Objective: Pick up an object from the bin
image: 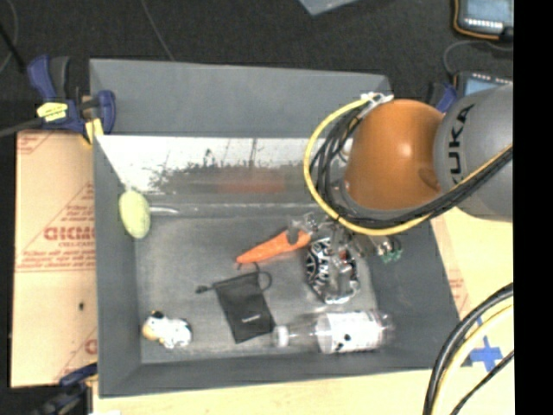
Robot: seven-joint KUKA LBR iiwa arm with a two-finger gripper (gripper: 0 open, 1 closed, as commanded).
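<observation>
My gripper [332, 271] hangs low in the right half of the bin, under the arm's orange cover. Its metal body sits just right of an orange carrot-shaped toy [273, 248], whose thick end lies against the gripper's upper left side. Directly below the gripper, along the front wall, lies a clear plastic bottle [342, 331] with a white label. A flat black pouch [244, 308] with a thin cord rests left of the gripper and below the carrot. A small green piece [391, 252] shows to the gripper's right.
A pale green oval thing [134, 213] leans on the bin's left wall. A small white and yellow toy [167, 330] sits in the front left corner. The arm's orange cover and cables hide the bin's back right part.
</observation>
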